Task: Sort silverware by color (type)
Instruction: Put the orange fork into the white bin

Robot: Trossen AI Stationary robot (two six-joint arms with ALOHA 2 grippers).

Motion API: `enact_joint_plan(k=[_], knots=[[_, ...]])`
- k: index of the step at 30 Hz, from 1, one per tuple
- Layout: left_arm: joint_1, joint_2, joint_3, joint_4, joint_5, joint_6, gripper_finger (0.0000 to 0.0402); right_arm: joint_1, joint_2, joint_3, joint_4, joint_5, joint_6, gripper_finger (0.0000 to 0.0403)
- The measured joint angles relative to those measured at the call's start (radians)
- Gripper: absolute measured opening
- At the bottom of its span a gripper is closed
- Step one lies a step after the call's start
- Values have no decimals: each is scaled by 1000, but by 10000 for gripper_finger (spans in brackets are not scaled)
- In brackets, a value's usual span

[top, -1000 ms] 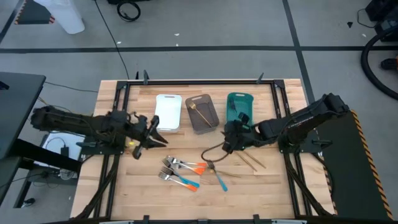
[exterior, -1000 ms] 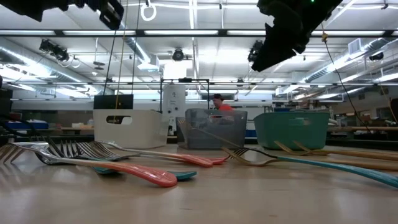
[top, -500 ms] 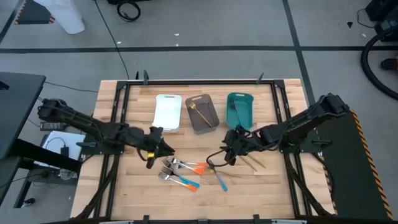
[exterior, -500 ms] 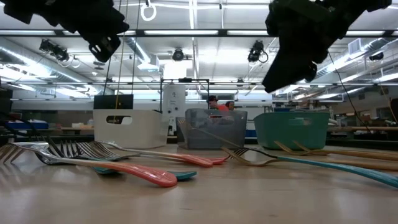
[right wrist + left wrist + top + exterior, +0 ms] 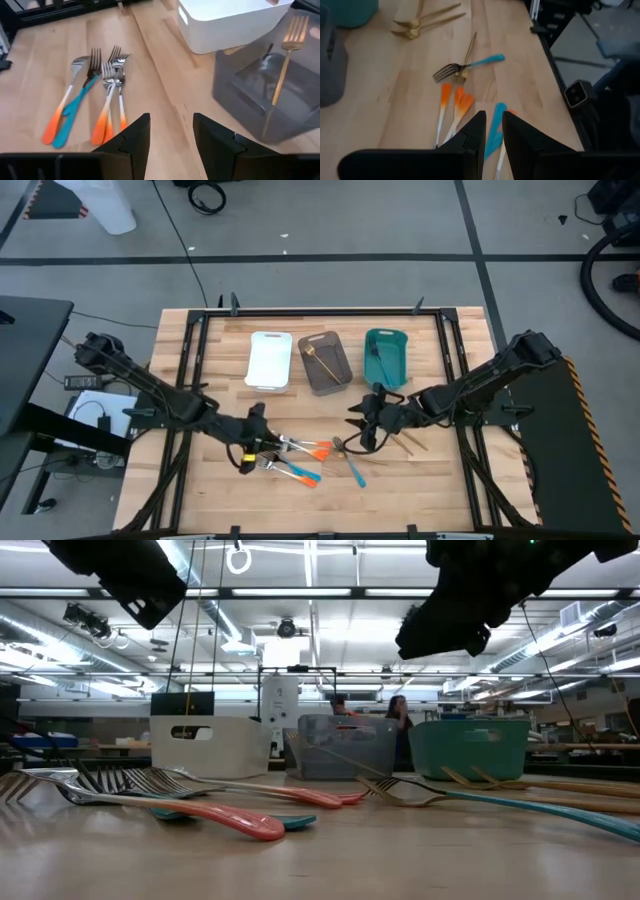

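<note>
The silverware lies on the wooden table near its near edge. Several forks with orange and blue handles (image 5: pixel 292 454) sit in a loose cluster, a blue-handled fork crossed with a gold piece (image 5: pixel 347 456) to their right, and two gold pieces (image 5: pixel 402 440) beyond. My left gripper (image 5: pixel 257 443) hovers open at the left end of the cluster, above the fork heads. My right gripper (image 5: pixel 359 429) hangs open above the blue-handled fork, facing the forks (image 5: pixel 107 95). One gold fork (image 5: pixel 286 47) leans in the grey bin.
Three bins stand in a row toward the far edge: white (image 5: pixel 270 360), grey (image 5: pixel 335 368), teal (image 5: pixel 392 352) with a dark piece inside. Bare wood lies between bins and silverware. Black frame rails edge the table. In the low view, people stand in the room behind.
My left gripper has swung from beside the white bin toward the near edge and rightward, ending next to the fork cluster. My right gripper has moved from near the teal bin toward the near edge and a little left, over the blue-handled fork. The silverware has stayed put.
</note>
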Motion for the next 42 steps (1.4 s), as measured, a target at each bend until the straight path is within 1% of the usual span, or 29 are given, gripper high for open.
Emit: enact_joint_plan(k=[4,11,14,18,22,26,28,31,36,42], knots=[[-19,82,71,-82,-4,-1,70,0,19,0,-3,21,-18,160],[-50,268,279,-332,-3,15,70,0,27,0,-51,33,-21,160],[-51,336,338,-368,22,66,70,0,24,0,-54,39,-20,160],[-54,412,391,-367,82,106,70,0,24,0,-57,40,-21,160],[-56,462,423,-379,83,112,76,0,24,0,-65,53,-21,160],[-58,503,441,-398,26,136,102,0,24,0,-66,54,-22,160],[-54,527,444,-404,-15,161,118,0,24,0,-67,54,-23,160],[-39,558,444,-406,-50,206,134,0,24,0,-66,57,-30,160],[-9,604,444,-407,-104,252,134,-2,24,0,-66,69,-40,160],[32,633,444,-355,-104,265,125,-3,24,0,-63,77,-41,160]])
